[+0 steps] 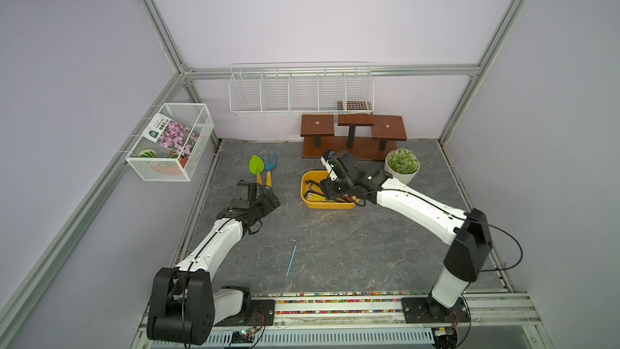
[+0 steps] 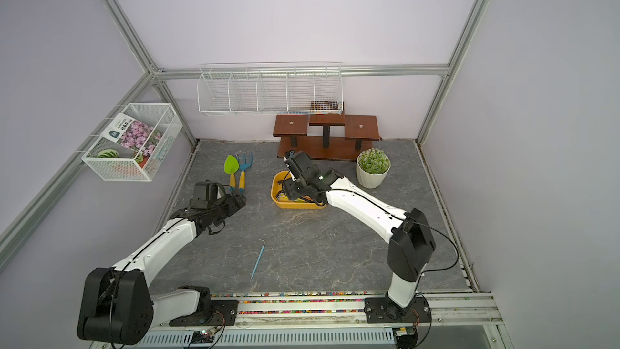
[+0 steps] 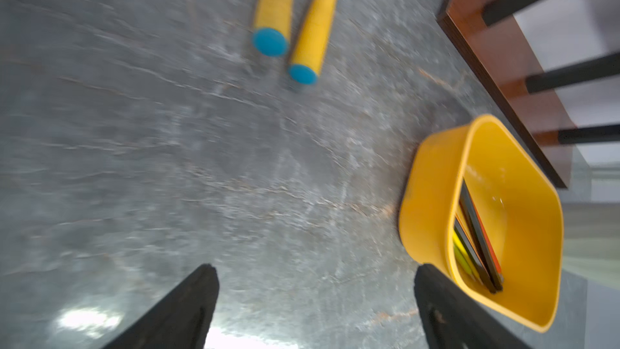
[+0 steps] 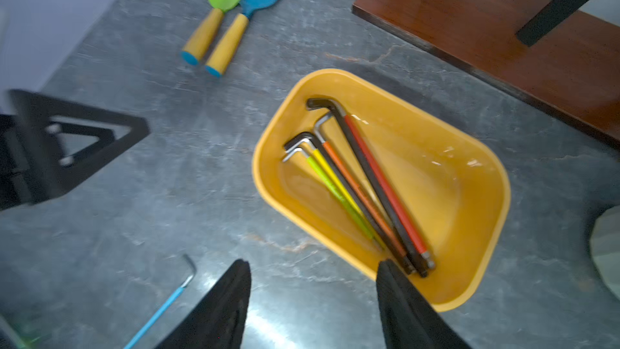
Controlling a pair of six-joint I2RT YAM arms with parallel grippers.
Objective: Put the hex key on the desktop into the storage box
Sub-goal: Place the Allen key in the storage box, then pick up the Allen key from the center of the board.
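Observation:
A thin blue hex key (image 1: 291, 258) (image 2: 257, 261) lies alone on the dark marbled desktop (image 1: 352, 246) near the front; the right wrist view shows it too (image 4: 161, 307). The yellow storage box (image 1: 322, 204) (image 2: 295, 205) (image 4: 436, 203) holds several coloured hex keys (image 4: 369, 189). My right gripper (image 1: 327, 189) (image 4: 313, 265) hovers at the box's near edge, open and empty, one finger over the rim. My left gripper (image 1: 273, 201) (image 3: 315, 268) hangs open and empty over bare desktop to the left of the box (image 3: 426, 203).
A green trowel (image 1: 256, 167) and a blue rake (image 1: 270, 164) lie at the back left. A brown wooden stand (image 1: 352, 135) and a potted succulent (image 1: 402, 166) stand behind the box. White wire baskets (image 1: 302, 92) (image 1: 171, 142) hang on the walls.

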